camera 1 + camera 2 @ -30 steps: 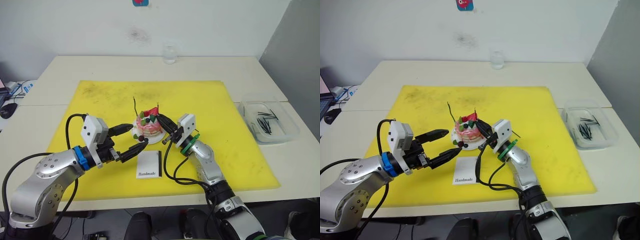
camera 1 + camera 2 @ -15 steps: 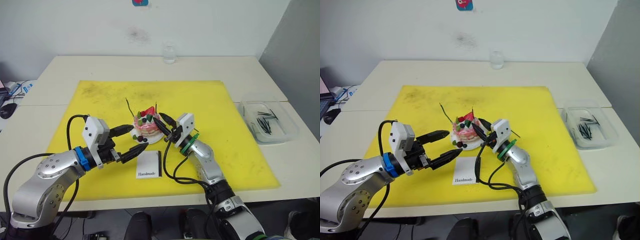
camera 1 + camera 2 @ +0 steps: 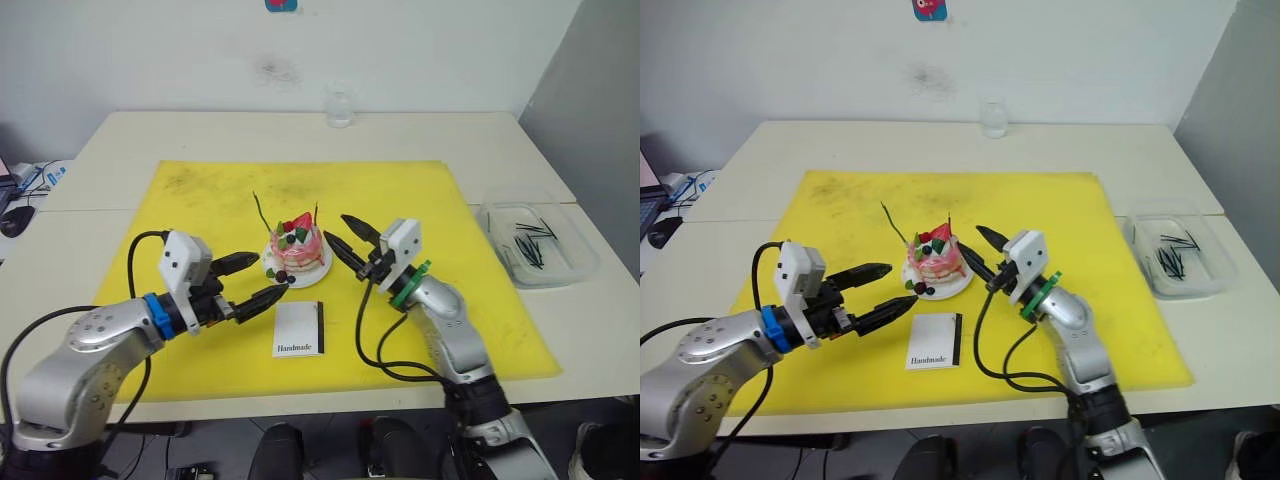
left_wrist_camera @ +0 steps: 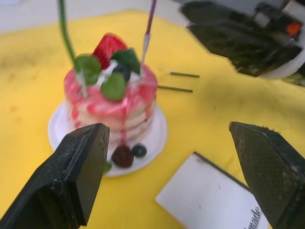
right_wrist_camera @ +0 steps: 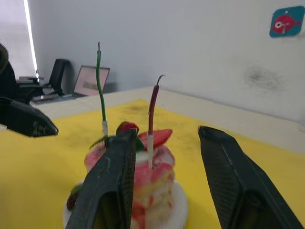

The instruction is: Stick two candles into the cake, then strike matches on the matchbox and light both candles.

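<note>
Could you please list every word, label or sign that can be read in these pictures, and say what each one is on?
"Handmade": printed on the white matchbox lying on the yellow mat, in front of the cake.
Blue sticker on the wall: a red fish picture, with no readable words.
Laptop screen in the background: too blurred to read.

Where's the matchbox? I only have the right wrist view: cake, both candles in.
Observer: Matchbox lies flat on the yellow mat, just on the robot's side of the cake.
Operator: Any matches out?
Observer: Two matches lie on the mat between the cake and the right end effector.
Operator: Left end effector?
Observer: The left end effector is open and empty, with its fingertips close to the plate on the cake's left side.
</note>
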Controlling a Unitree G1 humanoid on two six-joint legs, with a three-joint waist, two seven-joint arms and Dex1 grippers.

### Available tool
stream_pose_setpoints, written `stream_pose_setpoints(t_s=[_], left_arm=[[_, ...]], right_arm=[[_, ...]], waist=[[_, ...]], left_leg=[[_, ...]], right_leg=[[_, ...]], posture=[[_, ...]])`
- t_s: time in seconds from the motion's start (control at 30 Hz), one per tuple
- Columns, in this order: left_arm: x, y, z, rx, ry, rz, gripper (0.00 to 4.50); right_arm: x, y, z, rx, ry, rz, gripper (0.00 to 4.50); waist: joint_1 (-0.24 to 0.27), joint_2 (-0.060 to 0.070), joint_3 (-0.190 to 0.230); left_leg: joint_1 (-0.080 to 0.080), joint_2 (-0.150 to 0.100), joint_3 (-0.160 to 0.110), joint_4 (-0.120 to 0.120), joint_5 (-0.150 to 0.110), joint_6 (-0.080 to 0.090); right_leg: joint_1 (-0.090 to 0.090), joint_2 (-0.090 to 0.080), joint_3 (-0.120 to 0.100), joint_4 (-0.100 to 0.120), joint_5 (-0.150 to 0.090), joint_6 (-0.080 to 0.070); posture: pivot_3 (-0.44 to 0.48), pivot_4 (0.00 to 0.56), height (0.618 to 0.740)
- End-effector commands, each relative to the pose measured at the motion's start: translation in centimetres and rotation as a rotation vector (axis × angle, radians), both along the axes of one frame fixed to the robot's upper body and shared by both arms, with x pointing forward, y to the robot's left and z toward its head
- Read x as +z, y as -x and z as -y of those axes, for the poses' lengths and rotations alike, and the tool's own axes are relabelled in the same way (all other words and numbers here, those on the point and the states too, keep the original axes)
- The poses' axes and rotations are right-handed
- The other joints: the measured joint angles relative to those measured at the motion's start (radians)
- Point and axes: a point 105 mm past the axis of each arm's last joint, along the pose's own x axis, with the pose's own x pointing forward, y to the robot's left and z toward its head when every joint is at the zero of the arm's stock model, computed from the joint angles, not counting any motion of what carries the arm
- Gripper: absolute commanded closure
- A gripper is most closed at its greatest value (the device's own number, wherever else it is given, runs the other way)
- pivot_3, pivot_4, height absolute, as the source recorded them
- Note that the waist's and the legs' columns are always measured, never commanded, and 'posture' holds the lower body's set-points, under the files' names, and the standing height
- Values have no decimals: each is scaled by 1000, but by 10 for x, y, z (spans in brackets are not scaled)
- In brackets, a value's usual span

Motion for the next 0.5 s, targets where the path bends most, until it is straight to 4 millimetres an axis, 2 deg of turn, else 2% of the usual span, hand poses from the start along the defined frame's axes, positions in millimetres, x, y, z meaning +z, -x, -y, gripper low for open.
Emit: stream_pose_setpoints(t_s=[0.03, 0.13, 0.27, 0.5], left_arm=[[-1, 25, -18, -13, 77, -258, 0], [-3, 36, -26, 6, 175, -417, 0], [-13, 44, -18, -16, 203, -554, 0], [-34, 32, -5, 13, 272, -673, 0]], right_arm=[[7, 19, 15, 58, 109, -6, 2396], [-3, 32, 28, 132, 255, -71, 3010], [-12, 40, 34, 196, 441, -113, 4420], [-13, 40, 24, 266, 552, -170, 4470]], waist=[[-2, 0, 0], [-1, 1, 1], [0, 1, 1], [0, 0, 1]], left_leg=[[0, 0, 0, -1, 0, 0], [0, 1, 0, -1, 0, 0], [0, 0, 0, -1, 0, 0], [0, -1, -1, -1, 0, 0]], right_leg=[[-1, 0, 0, 0, 0, 0], [-1, 0, 0, 0, -1, -1], [-1, -1, -1, 0, -1, -1], [-1, 0, -1, 0, 0, -1]], posture=[[0, 150, 740], [0, 150, 740], [0, 150, 740], [0, 150, 740]])
